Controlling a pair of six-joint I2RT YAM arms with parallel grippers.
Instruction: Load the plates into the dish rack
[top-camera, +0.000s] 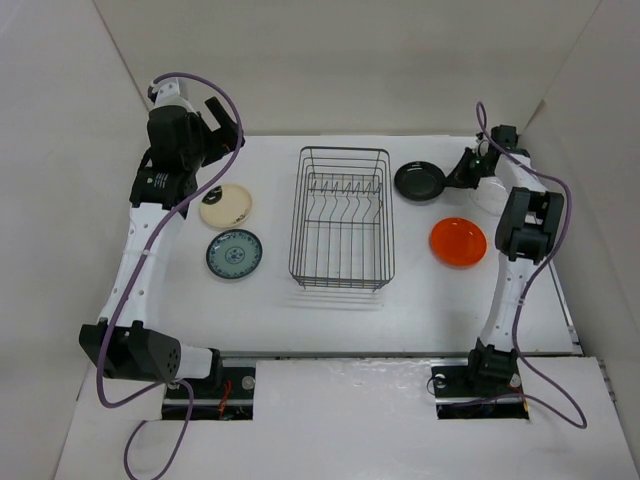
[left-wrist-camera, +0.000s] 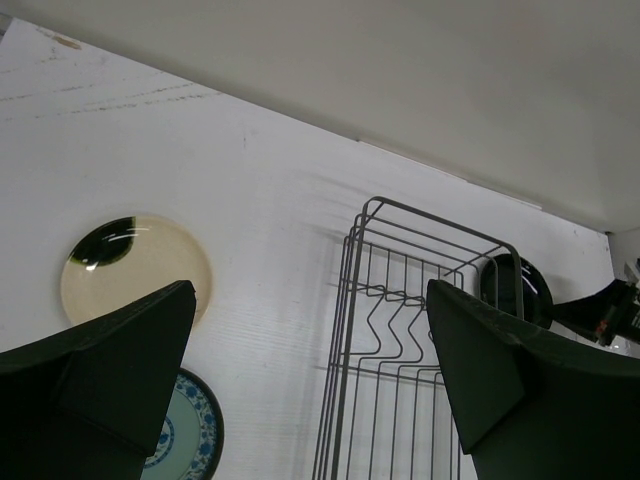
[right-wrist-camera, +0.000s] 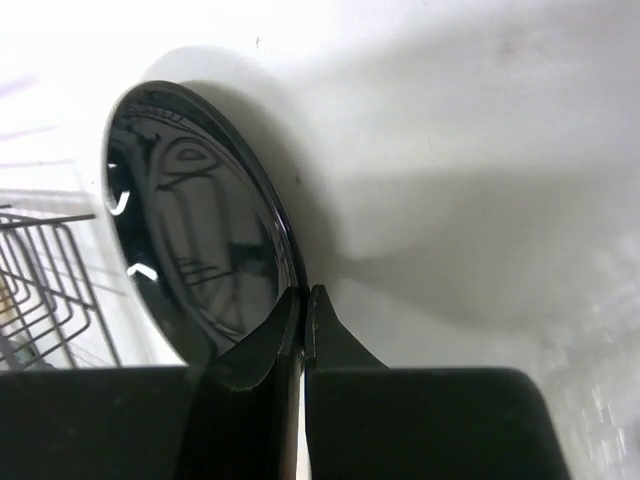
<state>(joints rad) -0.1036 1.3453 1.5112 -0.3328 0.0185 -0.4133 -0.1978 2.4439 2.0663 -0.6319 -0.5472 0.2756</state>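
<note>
The dish rack stands mid-table with nothing in it; it also shows in the left wrist view. My right gripper is shut on the right rim of the glossy black plate, just right of the rack's far corner. In the right wrist view the gripper pinches the plate's edge, and the plate stands tilted up. The orange plate lies right of the rack. The cream plate and the blue-patterned plate lie left of it. My left gripper is open and empty, raised over the back left. The clear plate is not plainly seen.
White walls close in the table at the back and on both sides. A whitish shape lies partly behind the right arm. The left wrist view shows the cream plate, the blue-patterned plate and the black plate.
</note>
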